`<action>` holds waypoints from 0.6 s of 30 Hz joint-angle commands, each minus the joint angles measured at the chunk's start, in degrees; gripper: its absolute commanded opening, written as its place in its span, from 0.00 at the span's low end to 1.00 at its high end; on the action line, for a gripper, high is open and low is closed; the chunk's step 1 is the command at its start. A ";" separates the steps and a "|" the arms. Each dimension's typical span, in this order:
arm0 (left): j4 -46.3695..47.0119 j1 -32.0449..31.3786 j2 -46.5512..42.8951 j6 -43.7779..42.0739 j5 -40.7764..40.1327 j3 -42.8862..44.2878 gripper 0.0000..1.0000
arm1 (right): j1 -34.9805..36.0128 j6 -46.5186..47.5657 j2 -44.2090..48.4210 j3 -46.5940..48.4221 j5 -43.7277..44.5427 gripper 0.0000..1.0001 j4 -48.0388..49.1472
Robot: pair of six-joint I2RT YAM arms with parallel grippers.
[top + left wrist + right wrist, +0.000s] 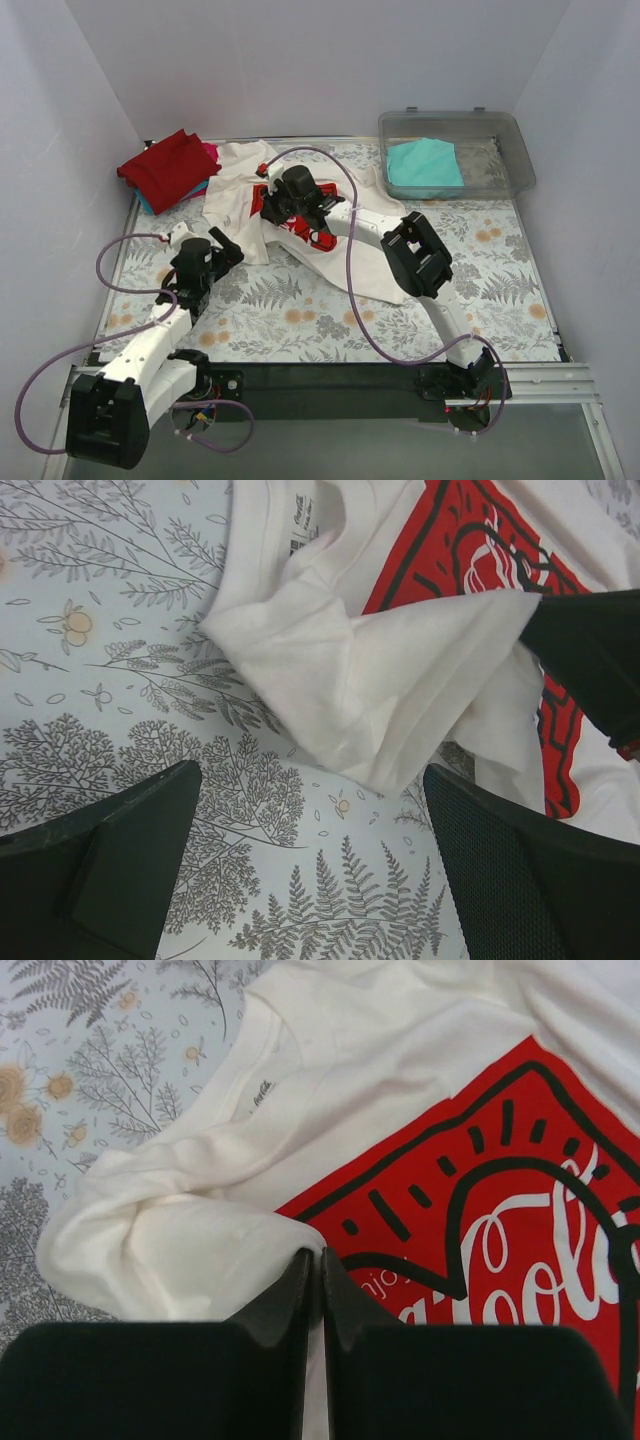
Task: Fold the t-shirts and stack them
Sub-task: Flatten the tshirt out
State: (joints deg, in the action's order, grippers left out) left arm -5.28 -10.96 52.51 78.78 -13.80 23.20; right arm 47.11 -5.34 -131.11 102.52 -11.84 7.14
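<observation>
The white t-shirt (232,190) with the red Coca-Cola print lies crumpled on the fern-patterned table, left of centre. My right gripper (276,206) is shut on a pinched fold of its white sleeve, next to the red print (500,1190); the closed tips (320,1256) show cloth between them. It also shows as a dark shape in the left wrist view (590,650). My left gripper (226,246) is open and empty, low over the table just in front of the shirt's bunched sleeve (380,680). A folded red shirt (166,166) tops a stack, with pink (210,150) and blue (150,204) edges.
A clear plastic bin (500,130) at the back right holds a folded teal shirt (424,166). White walls close in the table on the left, back and right. The right arm's purple cable (350,270) loops over the table's middle.
</observation>
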 commanded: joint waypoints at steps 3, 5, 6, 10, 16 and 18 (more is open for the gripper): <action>4.40 -3.36 7.76 -2.58 0.98 2.98 0.83 | -0.88 -2.04 -3.36 4.44 -3.55 0.01 -2.92; 6.75 -5.90 10.06 -2.58 -0.43 3.34 0.83 | -1.14 -2.30 -3.36 4.27 -3.81 0.01 -2.92; 7.73 -6.52 11.55 -2.58 -0.26 3.25 0.82 | -1.23 -2.30 -3.28 4.09 -3.72 0.01 -2.92; 9.15 -7.93 13.75 -1.97 1.50 3.25 0.78 | -1.23 -2.30 -2.31 3.30 -3.02 0.01 -2.92; 9.58 -9.52 15.42 0.32 0.00 1.85 0.76 | -1.32 -2.39 -1.61 2.86 -2.93 0.01 -3.00; 9.85 -9.61 17.44 0.58 -0.35 2.11 0.75 | -1.32 -2.48 -1.34 2.42 -3.02 0.01 -3.00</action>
State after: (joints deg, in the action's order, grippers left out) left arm 3.07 -20.14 68.27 78.43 -12.78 24.80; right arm 46.09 -7.35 -135.31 104.18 -14.11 3.11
